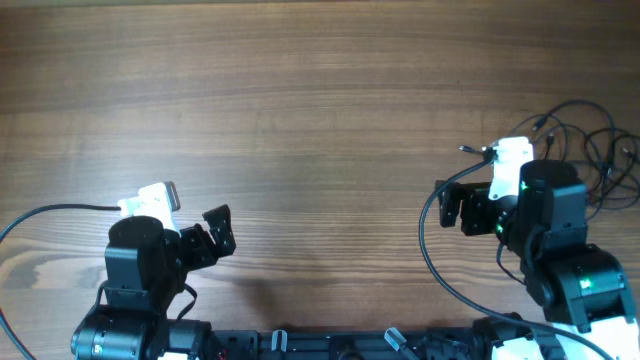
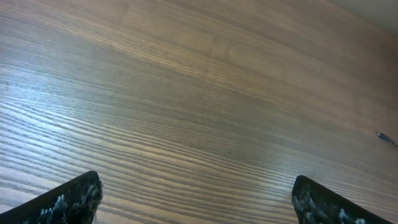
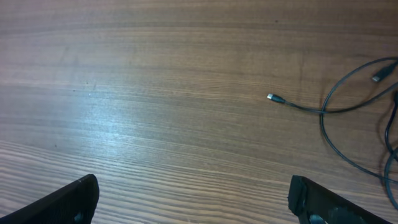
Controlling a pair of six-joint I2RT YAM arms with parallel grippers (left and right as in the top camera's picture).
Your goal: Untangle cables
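Observation:
The cables (image 1: pixel 592 150) lie as a loose tangle of thin dark wires at the table's far right edge, partly hidden behind my right arm. In the right wrist view the cables (image 3: pixel 339 109) loop in from the right, with one silvery plug tip (image 3: pixel 272 97) lying free on the wood. A small plug tip (image 2: pixel 384 137) shows at the right edge of the left wrist view. My right gripper (image 1: pixel 452 205) (image 3: pixel 193 198) is open and empty, left of the tangle. My left gripper (image 1: pixel 213 238) (image 2: pixel 196 199) is open and empty over bare wood at the front left.
The wooden table (image 1: pixel 320 100) fills the view. A thicker black arm cable (image 1: pixel 50 212) curves off the left arm, and another (image 1: pixel 430 250) loops in front of the right arm. The arm bases stand along the front edge.

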